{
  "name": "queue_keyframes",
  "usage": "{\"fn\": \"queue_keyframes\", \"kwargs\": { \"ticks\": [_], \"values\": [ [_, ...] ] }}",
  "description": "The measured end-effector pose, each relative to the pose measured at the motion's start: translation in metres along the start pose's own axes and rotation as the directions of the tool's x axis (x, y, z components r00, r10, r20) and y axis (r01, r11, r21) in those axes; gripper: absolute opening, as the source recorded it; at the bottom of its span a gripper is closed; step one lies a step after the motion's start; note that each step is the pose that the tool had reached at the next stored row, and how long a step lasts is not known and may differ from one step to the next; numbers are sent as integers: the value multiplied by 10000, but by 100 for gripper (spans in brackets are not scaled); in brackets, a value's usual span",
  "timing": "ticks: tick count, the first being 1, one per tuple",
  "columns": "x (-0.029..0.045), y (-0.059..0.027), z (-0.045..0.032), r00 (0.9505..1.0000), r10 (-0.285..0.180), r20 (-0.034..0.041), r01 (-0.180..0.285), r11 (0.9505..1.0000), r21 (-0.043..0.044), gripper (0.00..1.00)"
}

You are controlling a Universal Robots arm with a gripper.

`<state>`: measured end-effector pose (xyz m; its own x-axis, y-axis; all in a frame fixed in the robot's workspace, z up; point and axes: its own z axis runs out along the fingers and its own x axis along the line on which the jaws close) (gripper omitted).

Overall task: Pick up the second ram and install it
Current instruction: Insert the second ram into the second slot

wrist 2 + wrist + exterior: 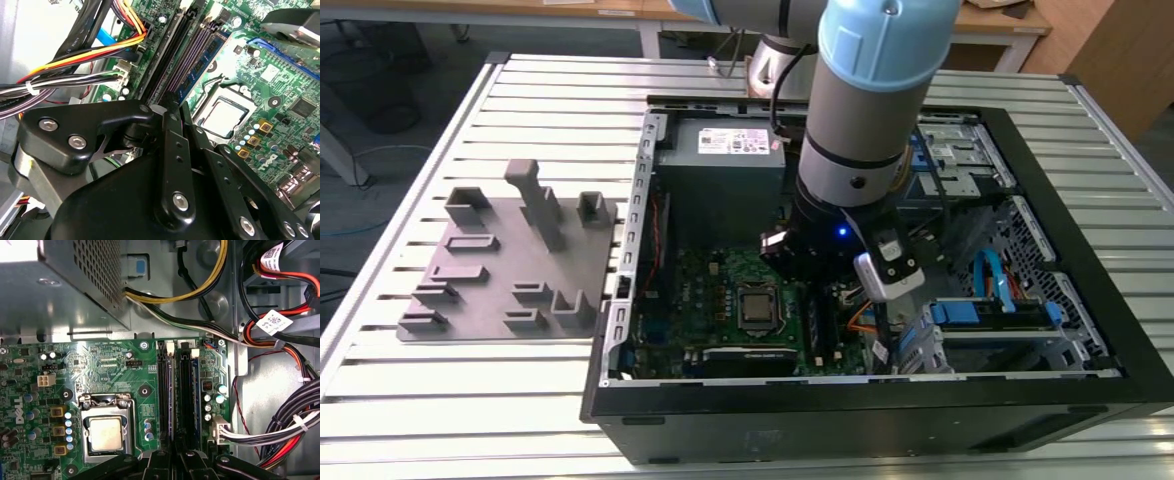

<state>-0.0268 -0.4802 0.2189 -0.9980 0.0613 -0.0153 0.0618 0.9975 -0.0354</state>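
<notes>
In the first wrist view the claw (176, 460) sits low over the memory slots (179, 390) of the green motherboard (100, 365), its black fingers (159, 465) drawn close on either side of one slot; whether they pinch anything I cannot tell. The second ram (194, 390) appears as a thin stick standing edge-on in the slot beside the claw, though it is hard to be sure. Just beside the slots lies the CPU socket (106, 432) with its metal frame. In the second wrist view the same slots (187, 55) run away from the claw's linkage, bundled cables (75, 80) to one side. In the exterior view the arm (867, 130) reaches down into the open computer case (1067, 400), and the grey fixture plate (500, 270) rests on the desk (480, 400) at the exterior view's left.
</notes>
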Motion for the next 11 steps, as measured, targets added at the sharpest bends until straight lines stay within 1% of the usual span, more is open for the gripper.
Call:
{"fn": "queue_keyframes", "kwargs": {
  "ticks": [5, 11],
  "values": [
    [1, 20, 11, 10000, 20, 1, -20, 10000, -4, 14],
    [6, 23, 30, 10000, 46, 0, -46, 10000, -1, 14]
  ]
}}
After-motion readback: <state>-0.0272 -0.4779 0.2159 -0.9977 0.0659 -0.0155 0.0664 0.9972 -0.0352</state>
